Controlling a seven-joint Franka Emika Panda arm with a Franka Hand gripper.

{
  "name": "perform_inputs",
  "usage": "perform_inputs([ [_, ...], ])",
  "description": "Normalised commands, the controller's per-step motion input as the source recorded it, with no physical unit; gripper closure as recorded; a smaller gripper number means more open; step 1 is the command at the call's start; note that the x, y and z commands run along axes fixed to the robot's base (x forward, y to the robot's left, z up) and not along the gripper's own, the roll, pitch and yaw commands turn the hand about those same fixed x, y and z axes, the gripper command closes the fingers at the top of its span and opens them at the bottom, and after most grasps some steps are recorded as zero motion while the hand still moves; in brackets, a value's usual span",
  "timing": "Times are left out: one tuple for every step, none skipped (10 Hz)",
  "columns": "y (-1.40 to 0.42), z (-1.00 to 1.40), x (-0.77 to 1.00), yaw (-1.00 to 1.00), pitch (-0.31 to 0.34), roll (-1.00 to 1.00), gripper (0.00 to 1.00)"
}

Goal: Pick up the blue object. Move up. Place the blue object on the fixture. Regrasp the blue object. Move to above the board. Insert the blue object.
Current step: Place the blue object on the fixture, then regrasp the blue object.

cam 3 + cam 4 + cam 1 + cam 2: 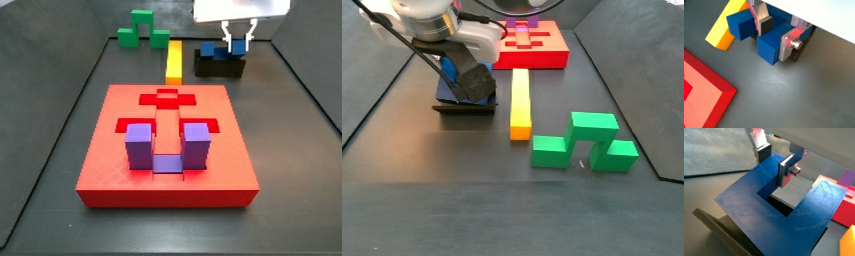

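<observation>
Blue object (214, 50) sits on the fixture (221, 68), well beyond the board (168, 150). End effector (776, 35) is right on it, fingers clamped narrow across one prong, so the regrasp looks on.

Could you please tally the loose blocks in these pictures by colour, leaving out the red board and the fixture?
Blue: 1, the blue object, on the fixture at the gripper
Purple: 1
Yellow: 1
Green: 1
Total: 4
</observation>
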Motion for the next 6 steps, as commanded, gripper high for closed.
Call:
perform_inputs([
  [0.0,-0.28,0.0,-0.04,0.0,0.41,1.0],
  [0.0,-0.25,0.0,-0.01,0.0,0.38,1.0],
  [0.0,-0.17,0.0,0.0,0.0,0.29,1.0],
  [0.0,0.0,0.0,0.0,0.0,0.0,1.0],
  [0.0,0.0,0.0,0.0,0.0,0.0,0.0],
  [-0.01,0.0,0.09,0.0,0.0,0.05,0.0],
])
